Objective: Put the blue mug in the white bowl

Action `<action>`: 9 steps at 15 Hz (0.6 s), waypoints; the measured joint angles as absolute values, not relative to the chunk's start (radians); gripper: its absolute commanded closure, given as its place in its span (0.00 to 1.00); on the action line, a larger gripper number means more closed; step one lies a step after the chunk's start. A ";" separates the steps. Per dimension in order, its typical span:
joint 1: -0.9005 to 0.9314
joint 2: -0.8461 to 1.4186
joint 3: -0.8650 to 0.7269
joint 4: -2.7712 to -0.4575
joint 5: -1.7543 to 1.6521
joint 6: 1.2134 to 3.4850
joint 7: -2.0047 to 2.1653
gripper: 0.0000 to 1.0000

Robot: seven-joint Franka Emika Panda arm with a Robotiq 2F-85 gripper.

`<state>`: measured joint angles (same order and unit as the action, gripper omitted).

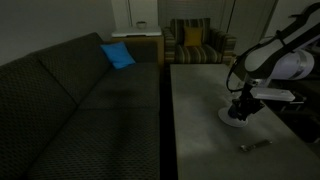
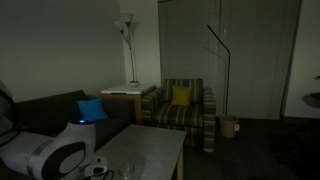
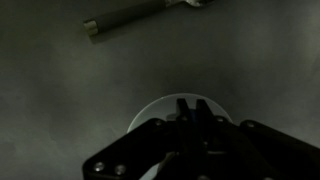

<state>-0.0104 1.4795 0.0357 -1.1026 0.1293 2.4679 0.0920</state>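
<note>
Blue mug: I cannot make it out for sure in any view, the room is v. dark. Where the blue mug is, I cannot tell.

White bowl [image 1: 231, 120] stands on the grey surface [image 1: 195, 110], on the side away from the sofa [image 1: 70, 95]. The gripper [image 1: 240, 110] hangs directly over the bowl, v. close to it. The arm [image 1: 285, 60] reaches in from the edge of the picture, white and bent.

In the wrist view the gripper [image 3: 188, 108] comes in from the bottom edge. Its fingers [image 3: 181, 113] are almost closed, tips a little apart, and the pale round of the bowl [image 3: 150, 112] shows behind them. Sth. is most likely pinched between the tips; only dark shapes show there.

A thin pen-like thing [image 1: 256, 145] lies flat on the surface, near the bowl but apart from it. In the wrist view it [image 3: 130, 18] lies slanted near the top edge.

Rest of the room: a blue cushion [image 1: 117, 55] leans at the far end of the sofa. A striped armchair [image 2: 185, 110] w/ a yellow cushion [image 2: 181, 97] stands behind the surface, seen in both exterior views. A floor lamp [image 2: 127, 30] stands in the corner, beside a small side table [image 2: 133, 95].
</note>
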 measured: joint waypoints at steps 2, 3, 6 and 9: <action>-0.011 1.479 0.032 -1.103 0.129 2.463 0.094 0.97; -0.011 1.479 0.031 -1.103 0.129 2.459 0.094 0.97; -0.011 1.479 0.031 -1.103 0.129 2.445 0.094 0.97; -0.011 1.479 0.030 -1.103 0.129 2.430 0.094 0.97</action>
